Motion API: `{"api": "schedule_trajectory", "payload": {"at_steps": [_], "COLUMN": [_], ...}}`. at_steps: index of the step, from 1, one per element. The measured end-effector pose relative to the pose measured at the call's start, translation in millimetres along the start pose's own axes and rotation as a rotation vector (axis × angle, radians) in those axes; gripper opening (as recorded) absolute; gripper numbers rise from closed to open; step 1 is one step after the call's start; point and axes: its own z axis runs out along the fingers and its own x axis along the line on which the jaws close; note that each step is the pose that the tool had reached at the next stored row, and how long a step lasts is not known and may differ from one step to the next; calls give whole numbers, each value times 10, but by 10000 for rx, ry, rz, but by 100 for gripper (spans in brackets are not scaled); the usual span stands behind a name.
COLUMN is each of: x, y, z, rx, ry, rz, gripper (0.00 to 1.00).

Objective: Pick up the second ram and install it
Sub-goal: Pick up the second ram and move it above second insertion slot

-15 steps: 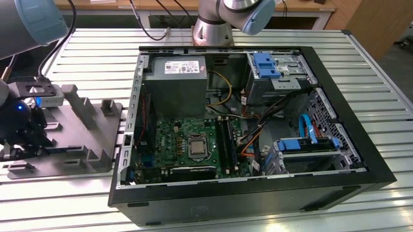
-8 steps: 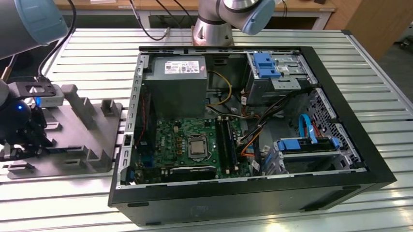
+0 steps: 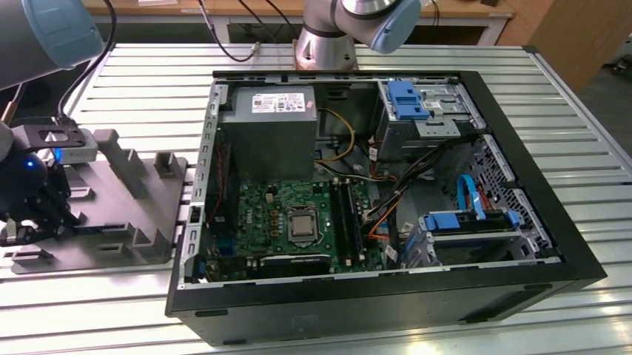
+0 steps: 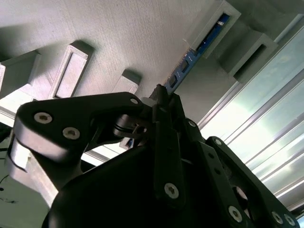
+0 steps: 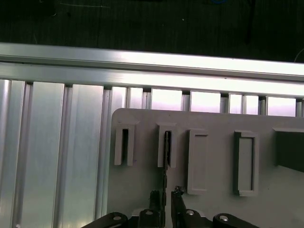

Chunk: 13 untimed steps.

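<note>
My pincer (image 5: 166, 195) is drawn in narrow, its two black fingers (image 5: 176, 192) standing on either side of the second ram (image 5: 165, 173), which I see edge-on as a thin dark line in the first wrist view; in the second wrist view the pincer (image 4: 160, 97) is around the near end of that second ram (image 4: 202, 45), a blue-black stick whose far end sits inside a raised rectangular holder; the holder is one of a row of similar slotted holders on a grey fixture plate (image 5: 213, 123); the plate lies flat on the ribbed aluminium counter (image 5: 57, 156); in the exterior view the pincer (image 3: 29, 203) hangs over the fixture plate (image 3: 118, 222) at the exterior view's left, with the open black computer case (image 3: 395, 296) just beside the plate towards the exterior view's right; the green motherboard (image 3: 286, 214) lies on the case floor, well apart from the stick.
</note>
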Motion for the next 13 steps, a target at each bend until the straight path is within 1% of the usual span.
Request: {"api": "schedule_trajectory", "payload": {"at_steps": [1,2,12,13], "x": [0,0,0,0], "y": [0,0,0,0], "z": [-1,-1,-6,-7], "rx": [0,0,0,0], "ry": [0,0,0,1], "rz": [0,0,0,1], "gripper": [26,19,19,18]}}
